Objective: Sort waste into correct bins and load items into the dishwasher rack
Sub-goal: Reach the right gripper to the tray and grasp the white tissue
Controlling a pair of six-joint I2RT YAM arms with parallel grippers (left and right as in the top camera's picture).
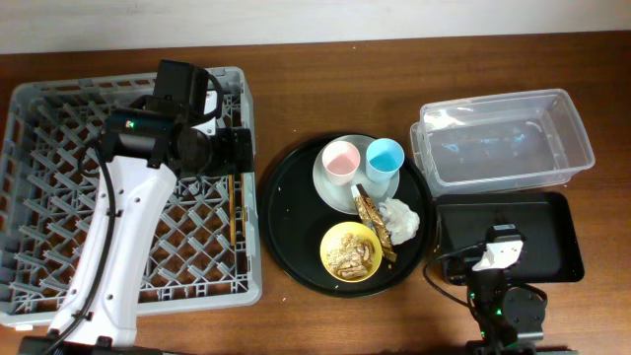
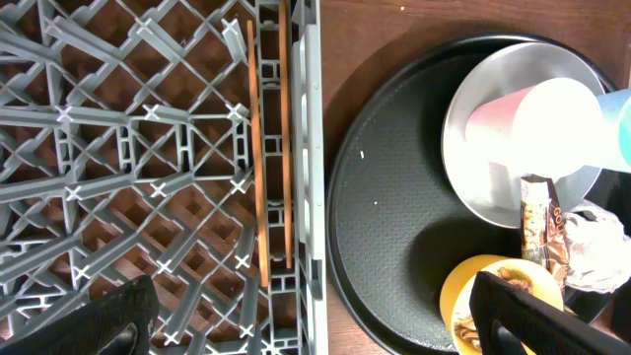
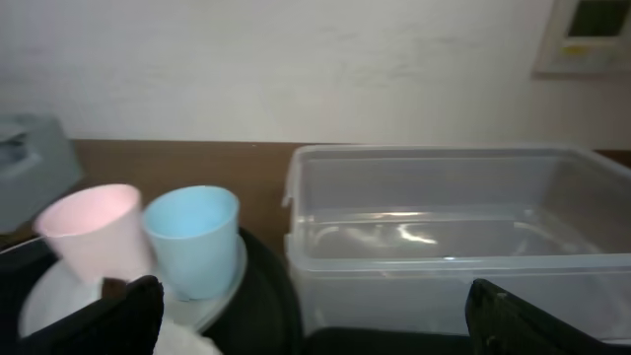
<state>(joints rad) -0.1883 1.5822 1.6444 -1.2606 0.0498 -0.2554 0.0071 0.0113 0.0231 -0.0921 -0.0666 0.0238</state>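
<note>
**A:** Overhead?
**B:** The left gripper (image 1: 237, 148) hangs over the rack (image 1: 59, 128), at its right edge; its spread is hidden.
**A:** Left wrist?
**B:** Wide apart, empty. The chopsticks (image 2: 268, 148) lie in the rack.
**A:** Right wrist?
**B:** The right gripper (image 3: 315, 333) is wide, empty, facing the pink cup (image 3: 94, 232), blue cup (image 3: 192, 237) and clear tub (image 3: 444, 237).

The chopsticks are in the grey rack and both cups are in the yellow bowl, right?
No. The overhead view shows the pink cup and blue cup on the pale plate, not in the yellow bowl. The chopsticks are in the grey rack.
</note>
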